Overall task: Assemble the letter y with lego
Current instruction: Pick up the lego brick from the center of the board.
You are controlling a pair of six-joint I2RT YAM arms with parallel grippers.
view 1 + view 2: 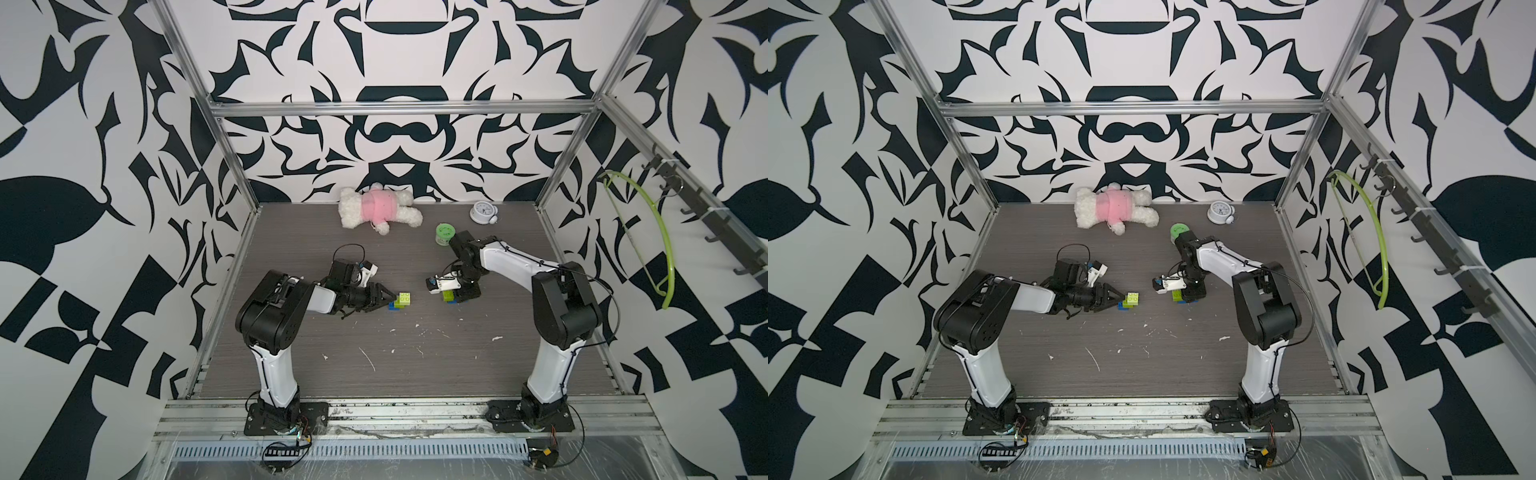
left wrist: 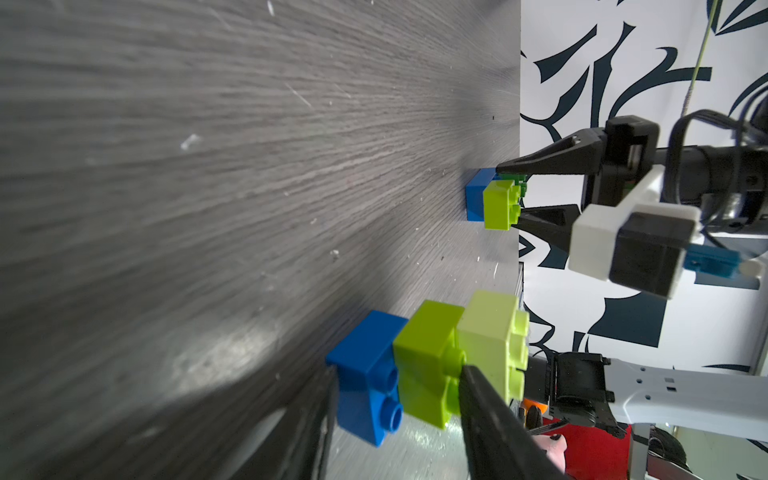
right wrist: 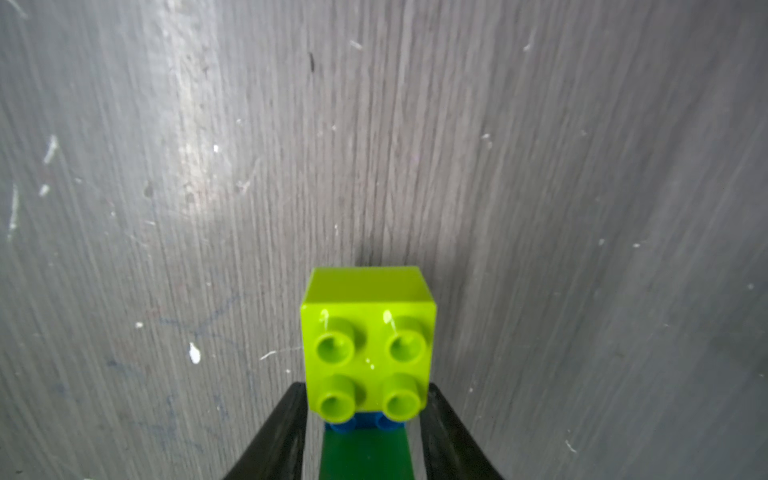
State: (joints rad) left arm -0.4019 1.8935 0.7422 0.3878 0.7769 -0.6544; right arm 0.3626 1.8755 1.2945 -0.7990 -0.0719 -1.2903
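Mid-build: in a top view, the left gripper (image 1: 392, 296) pinches the blue-lime-yellow stack (image 1: 402, 300) mid-frame. The right gripper (image 3: 365, 392) is closing on the lime-on-blue chunk (image 3: 368, 332) just right of it. Next up, probably: line up the studs and press the two together.

I read the lime green brick (image 3: 368, 328) as glossy moulded plastic. The table (image 1: 374, 365) is matt, scratched grey wood-grain. At twelve o'clock lies a plush toy (image 1: 376, 206) of fluffy cloth, with rails (image 1: 399, 109) of brushed metal behind it.

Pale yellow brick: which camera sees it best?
Left wrist view: the pale yellow brick is close and sharp, stacked on a lime green brick. In both top views the brick is a tiny patch. The right wrist view misses it.
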